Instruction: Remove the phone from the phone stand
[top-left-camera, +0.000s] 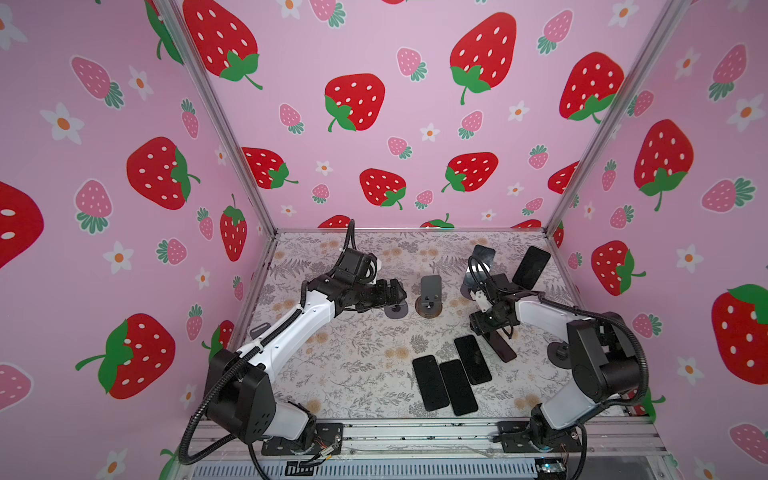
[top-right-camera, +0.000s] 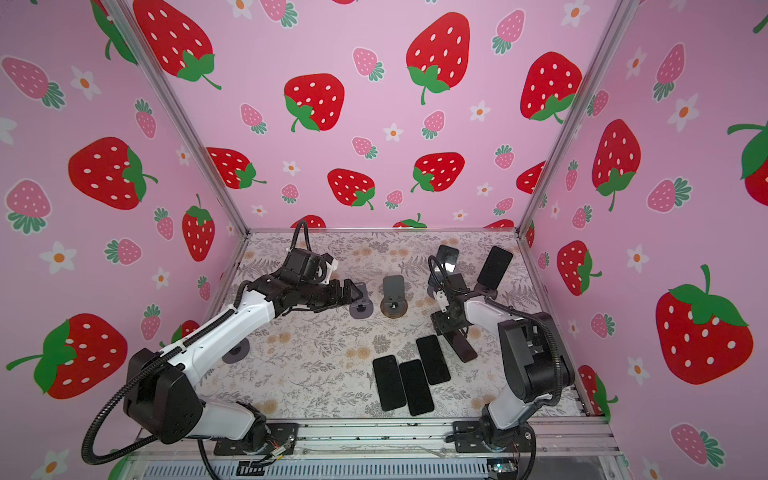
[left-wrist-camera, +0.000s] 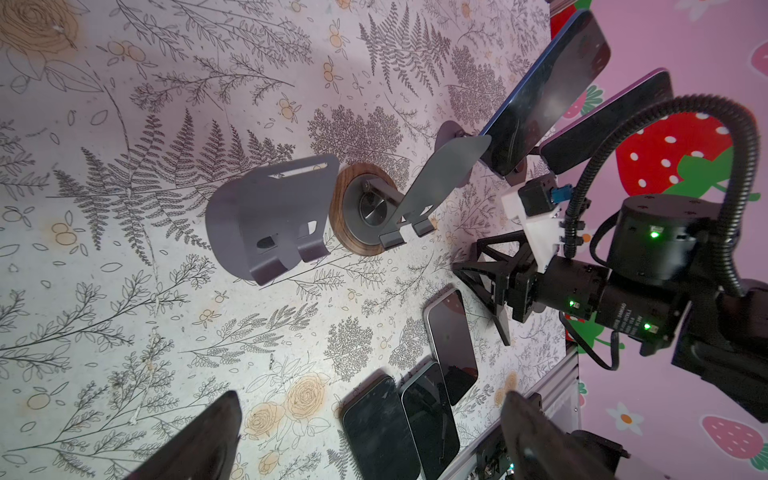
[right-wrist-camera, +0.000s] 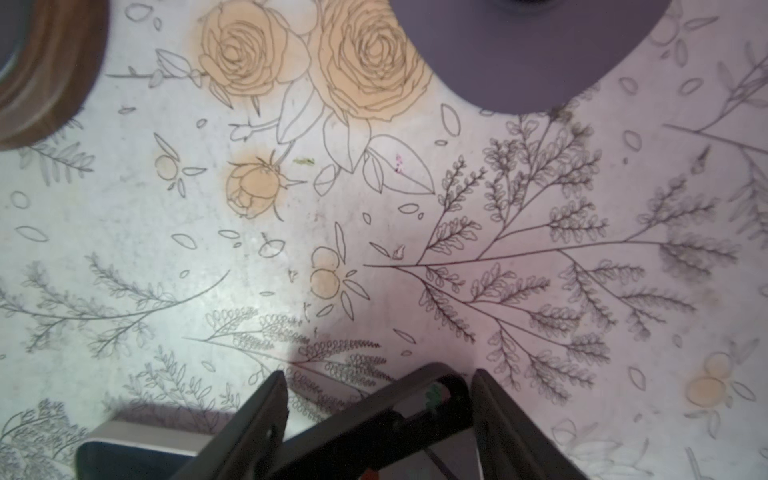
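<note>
Right gripper (right-wrist-camera: 380, 417) is pinching a dark slim phone (top-left-camera: 504, 349) across its edges, fingers (right-wrist-camera: 262, 419) pressing in from either side. The phone is hanging tilted, off every stand, just beside the row of three black phones (top-left-camera: 457, 386) lying flat on the floral-print table (top-left-camera: 353, 365). Left gripper (top-left-camera: 395, 292) is hovering with fingers (left-wrist-camera: 208, 436) spread wide, gripping nothing, over a grey sheet-metal stand (left-wrist-camera: 270, 216). The grey stand on a round wooden base (top-left-camera: 428, 297) is standing empty.

Risks, as judged:
- Letting go while the phone is sitting this steep: it is likely tipping over with a slap, or landing across the nearest flat phone.
- A narrow edge grip on a smooth case: the phone may be slipping or pivoting between the pads.
- The right arm is working close to a dark phone leaning on a stand at the back (top-left-camera: 532, 266); a wide swing could be knocking it over.

Unclear:
- Whether the held phone's lower end is touching the table: cannot tell.
- The right wrist view is cutting off most of the phone.
- The left arm is covering part of the stand beneath it in both top views.
</note>
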